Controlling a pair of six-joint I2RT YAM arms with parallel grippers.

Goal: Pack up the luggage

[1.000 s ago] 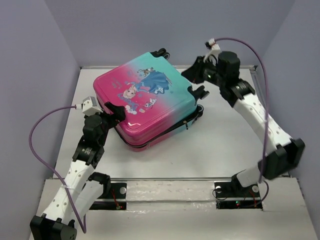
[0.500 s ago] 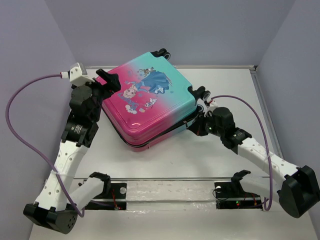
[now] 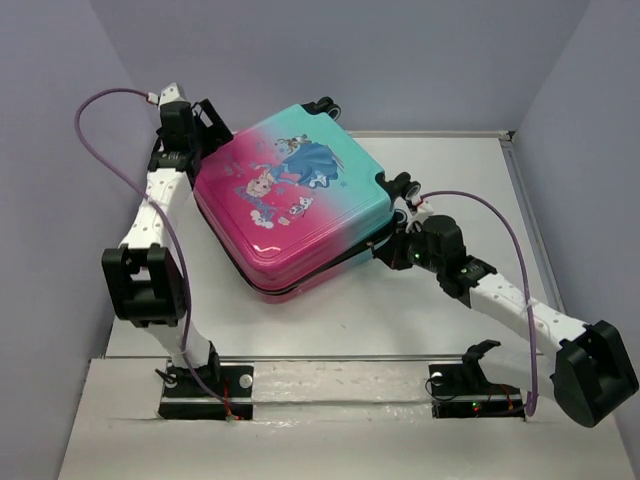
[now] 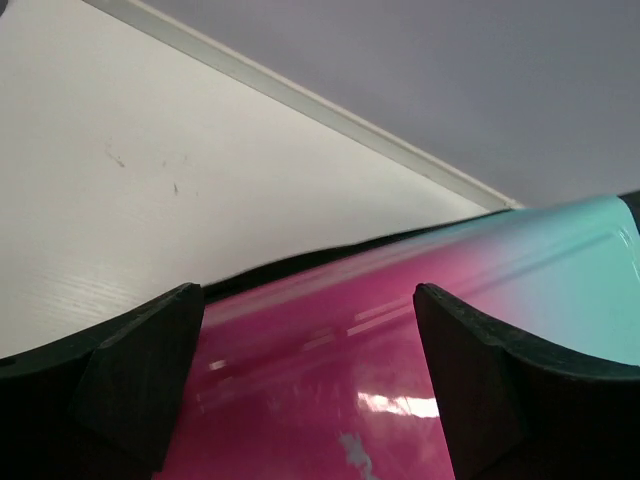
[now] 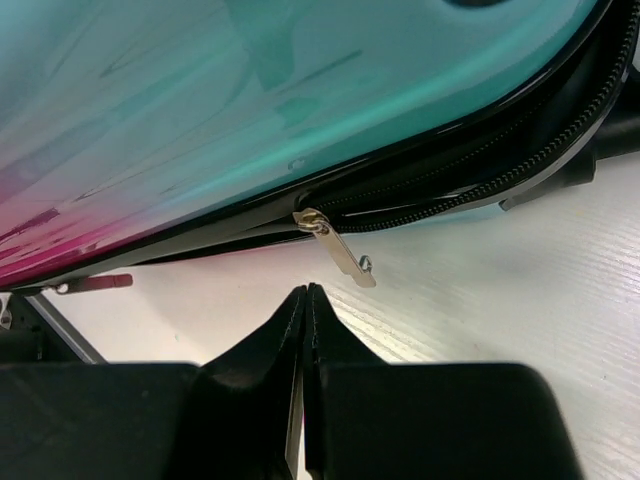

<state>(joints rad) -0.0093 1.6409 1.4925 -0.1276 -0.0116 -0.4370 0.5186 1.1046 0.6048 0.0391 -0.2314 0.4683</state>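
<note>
The luggage (image 3: 290,200), a pink-to-teal hard-shell case with a princess print, lies flat on the table (image 3: 400,310) with its lid down. Along its near right edge the zip gapes, partly unzipped. My left gripper (image 3: 212,122) is open over the case's far left corner; in the left wrist view its wide-apart fingers (image 4: 150,370) frame the glossy pink shell (image 4: 320,380). My right gripper (image 3: 392,252) is shut on nothing, low at the case's right side. In the right wrist view its tips (image 5: 305,292) sit just short of the metal zipper pull (image 5: 338,250), which hangs free.
Black wheels (image 3: 322,105) stick out at the case's far end and a black foot (image 3: 400,186) on its right side. The table's raised rim (image 3: 515,170) runs along the back and right. A mounting rail (image 3: 340,375) with both arm bases lies at the near edge.
My left arm swung up from the case's left side to its far left corner. My right arm came down from behind the case to its right side and its gripper shut.
</note>
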